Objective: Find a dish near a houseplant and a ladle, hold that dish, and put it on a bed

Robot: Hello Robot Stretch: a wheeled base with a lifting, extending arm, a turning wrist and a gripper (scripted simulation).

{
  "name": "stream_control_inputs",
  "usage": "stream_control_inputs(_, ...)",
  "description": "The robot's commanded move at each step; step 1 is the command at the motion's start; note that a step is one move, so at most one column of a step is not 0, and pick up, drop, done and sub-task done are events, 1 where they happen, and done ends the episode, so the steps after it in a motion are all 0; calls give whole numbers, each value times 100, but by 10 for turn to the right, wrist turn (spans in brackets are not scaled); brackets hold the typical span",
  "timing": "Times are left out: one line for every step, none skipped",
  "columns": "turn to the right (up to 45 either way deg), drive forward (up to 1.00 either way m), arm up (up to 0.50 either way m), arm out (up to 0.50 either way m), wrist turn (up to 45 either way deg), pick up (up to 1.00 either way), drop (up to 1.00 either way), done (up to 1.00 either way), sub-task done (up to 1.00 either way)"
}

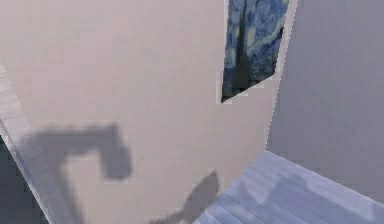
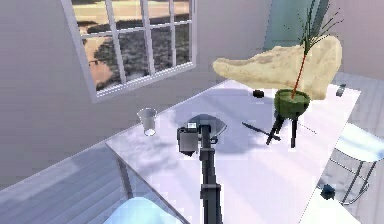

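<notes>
Rising from the bottom edge of the arm side view, just right of the middle, the dark arm (image 2: 210, 190) reaches up the frame over a white tabletop (image 2: 255, 175). It ends at the claw (image 2: 188, 142) near the frame's centre. I cannot tell whether the claw's fingers are apart or together. I also cannot tell whether it holds anything, because a dark round thing (image 2: 216, 127), low and dish-like, lies on the tabletop right at its far end. Whether the claw touches that thing is not clear.

Left of the claw, a clear drinking glass (image 2: 148, 120) stands upright on the tabletop. To the right of the dark round thing lies a thin dark utensil (image 2: 256, 128); whether it is a ladle cannot be told. Just beyond it, right of centre, a houseplant (image 2: 293, 98) in a green pot stands on dark splayed legs, its thin leaves reaching to the top edge. Behind the plant is a large pale beige lumpy mass (image 2: 262, 70). A white-framed window (image 2: 135, 40) takes up the upper left. A round stool (image 2: 360, 150) is at the right edge, and a pale blue seat (image 2: 140, 212) is at the bottom.

In the forward view, a beige wall (image 1: 120, 70) covers the left and centre. A blue swirled painting (image 1: 252, 45) hangs at the upper right, and grey-blue plank floor (image 1: 290, 195) lies at the lower right.
</notes>
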Motion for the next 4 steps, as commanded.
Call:
stream_control_inputs(0, 0, 10, 0, 0, 0, 0, 0, 0)
stream_control_inputs(0, 0, 20, 0, 0, 0, 0, 0, 0)
stream_control_inputs(0, 0, 0, 0, -450, 0, 0, 0, 0)
stream_control_inputs(0, 0, 0, 0, -450, 0, 0, 0, 0)
